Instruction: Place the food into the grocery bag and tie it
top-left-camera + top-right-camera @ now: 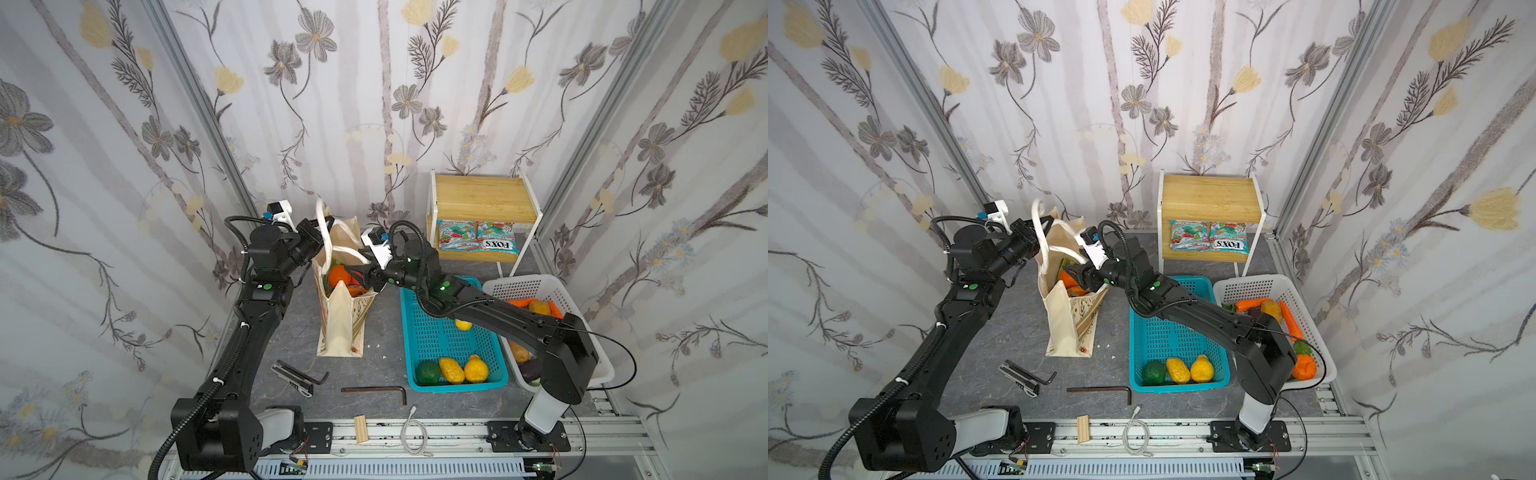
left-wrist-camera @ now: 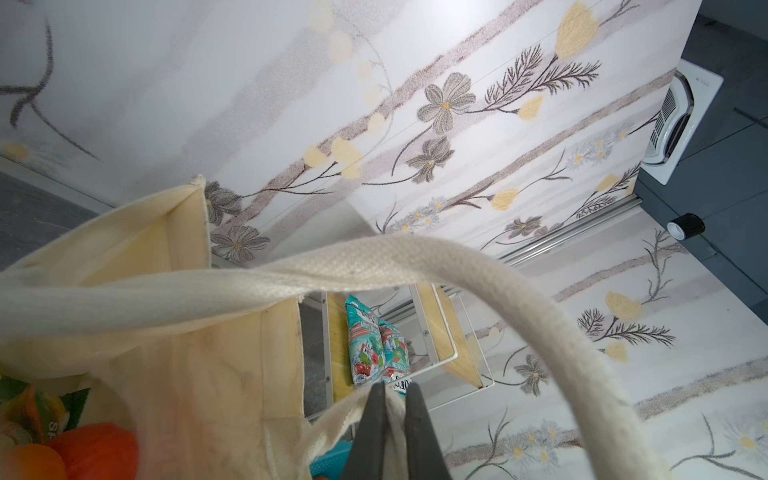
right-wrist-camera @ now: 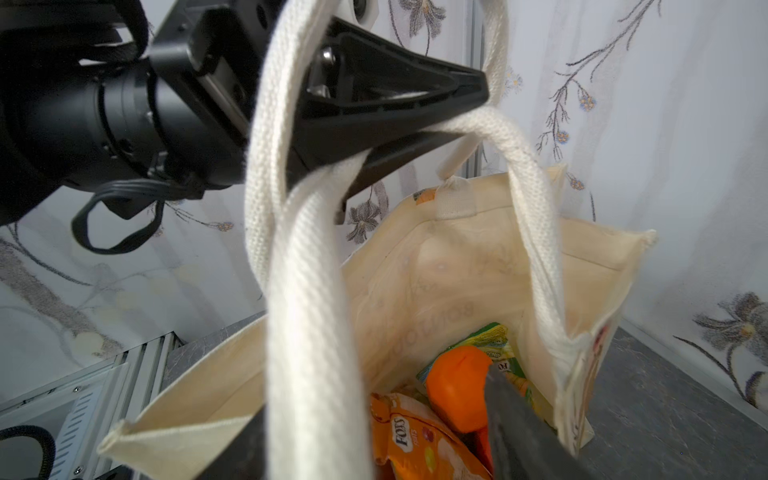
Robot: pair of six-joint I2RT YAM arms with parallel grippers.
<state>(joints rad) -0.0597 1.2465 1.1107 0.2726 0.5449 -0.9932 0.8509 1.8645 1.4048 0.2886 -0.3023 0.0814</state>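
Cream canvas fills part of both my wrist feeds. The grocery bag stands upright on the grey table, left of the teal basket, with its mouth open. Inside I see an orange against a green packet and an orange packet.

My left gripper is pinched together on 1 rope handle, held up above the bag's rim. My right gripper sits at the bag mouth. Its fingers stand apart, and a handle strand hangs between them, blocking much of that view.

The right arm stretches over the teal basket and the white basket, hiding part of what they hold. In the teal one, 3 lemons and a green fruit show.

Behind the baskets, 2 packets lie on the lower level of a wooden shelf. A hex key lies on the table near the front edge.
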